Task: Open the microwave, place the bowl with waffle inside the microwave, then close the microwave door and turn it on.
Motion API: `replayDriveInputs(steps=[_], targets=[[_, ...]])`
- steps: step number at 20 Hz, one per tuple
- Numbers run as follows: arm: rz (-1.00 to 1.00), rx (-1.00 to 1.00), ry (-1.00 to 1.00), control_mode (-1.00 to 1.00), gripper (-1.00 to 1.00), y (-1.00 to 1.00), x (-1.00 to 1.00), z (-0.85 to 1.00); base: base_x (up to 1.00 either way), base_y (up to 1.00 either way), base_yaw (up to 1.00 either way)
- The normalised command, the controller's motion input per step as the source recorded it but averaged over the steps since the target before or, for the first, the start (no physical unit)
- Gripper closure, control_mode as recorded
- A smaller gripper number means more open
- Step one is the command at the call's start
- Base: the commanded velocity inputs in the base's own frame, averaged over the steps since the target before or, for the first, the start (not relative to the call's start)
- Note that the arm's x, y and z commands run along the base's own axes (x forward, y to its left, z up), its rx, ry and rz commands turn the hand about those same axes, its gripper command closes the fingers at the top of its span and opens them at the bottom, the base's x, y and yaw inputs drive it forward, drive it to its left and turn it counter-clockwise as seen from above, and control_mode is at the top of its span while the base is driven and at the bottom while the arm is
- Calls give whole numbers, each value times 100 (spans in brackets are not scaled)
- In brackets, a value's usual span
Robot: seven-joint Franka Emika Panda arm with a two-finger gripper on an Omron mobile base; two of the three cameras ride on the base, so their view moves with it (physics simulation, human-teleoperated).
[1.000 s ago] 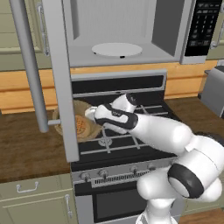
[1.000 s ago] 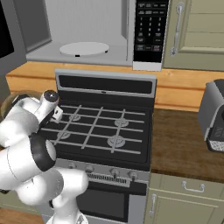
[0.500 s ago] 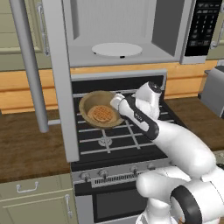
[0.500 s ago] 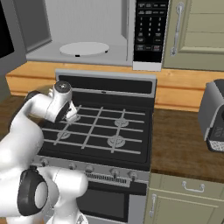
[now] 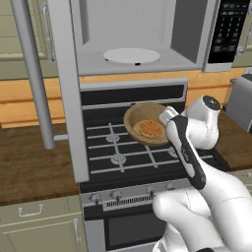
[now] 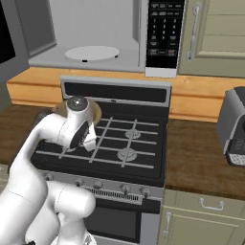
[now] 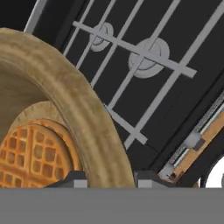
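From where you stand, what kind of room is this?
A home kitchen, rendered: a black gas stove, an open microwave above it, and beige cabinets over wooden counters.

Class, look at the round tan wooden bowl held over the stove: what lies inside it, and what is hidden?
Inside the round tan wooden bowl lies a small golden-orange grid-patterned waffle. The bowl's floor under the waffle is covered, and the white arm hides its right rim.
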Motion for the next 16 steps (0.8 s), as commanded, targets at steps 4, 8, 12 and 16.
replayDriveInputs(steps=[4,8,12,16], targets=[[-36,6,-1,-100,100,-71,-78,42,0,0,0],[-31,2,-6,-100,100,-18,-69,81,0,0,0],[-8,4,-10,-100,100,-4,-76,94,0,0,0],[0,1,-8,-100,100,0,-72,100,0,0,0]])
